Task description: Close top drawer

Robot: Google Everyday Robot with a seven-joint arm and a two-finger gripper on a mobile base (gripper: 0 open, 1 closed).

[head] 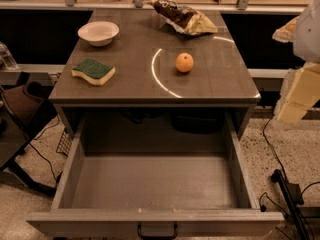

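The top drawer [150,184] is pulled far out of the grey cabinet towards me. It is wide and deep, and its plain grey inside holds nothing. Its front panel [100,223] runs along the bottom of the view, with a small black loop handle [157,231] at its centre. My gripper [298,91] shows as cream-white blocks at the right edge, beside the cabinet's right front corner. It is above and to the right of the drawer and touches nothing.
On the cabinet top [130,84] lie a white bowl [98,33], a green and yellow sponge [93,71], an orange [184,62] and a crumpled snack bag [184,18]. Black cables and a stand [287,194] are on the floor at the right. Dark furniture [15,129] stands at the left.
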